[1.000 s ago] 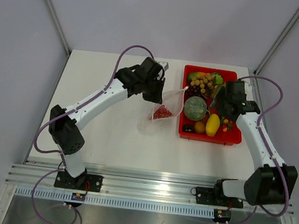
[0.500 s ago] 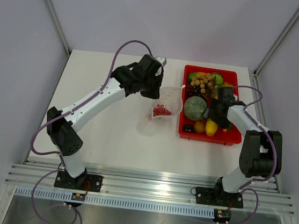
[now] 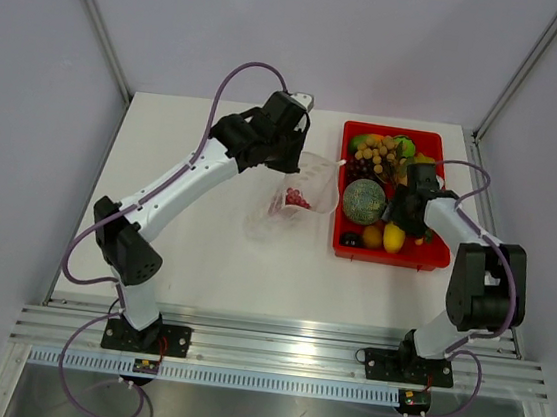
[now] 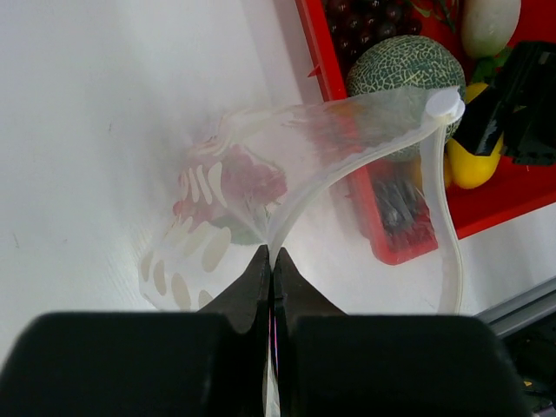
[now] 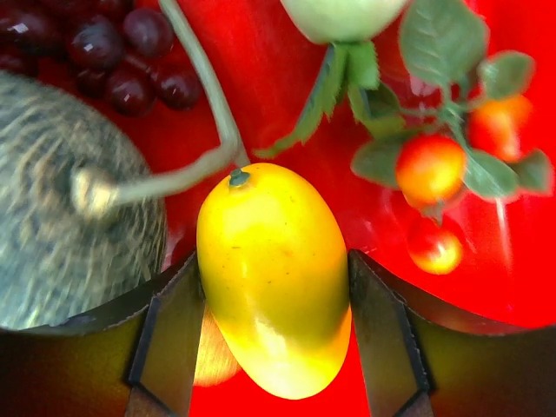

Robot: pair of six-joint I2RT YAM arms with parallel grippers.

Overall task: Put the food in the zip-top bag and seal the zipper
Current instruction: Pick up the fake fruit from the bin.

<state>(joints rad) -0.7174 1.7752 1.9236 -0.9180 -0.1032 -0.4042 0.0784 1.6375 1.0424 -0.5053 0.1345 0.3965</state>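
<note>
My left gripper (image 4: pixel 271 261) is pressed together on the rim of the clear bag (image 4: pixel 221 204). The bag's mouth gapes above the white table (image 3: pixel 156 134), just beside the red tray (image 3: pixel 423 135). Red bits (image 4: pixel 252 182) inside it blur through the plastic, and I can't make out the zipper. My right gripper (image 5: pixel 274 261) straddles the yellow fruit (image 5: pixel 269 330) in the tray. Its fingers lie against both sides, but I cannot tell if they are squeezing. Grey walls (image 3: pixel 329 33) stand around.

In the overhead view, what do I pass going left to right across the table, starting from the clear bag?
zip-top bag → melon → yellow mango
</note>
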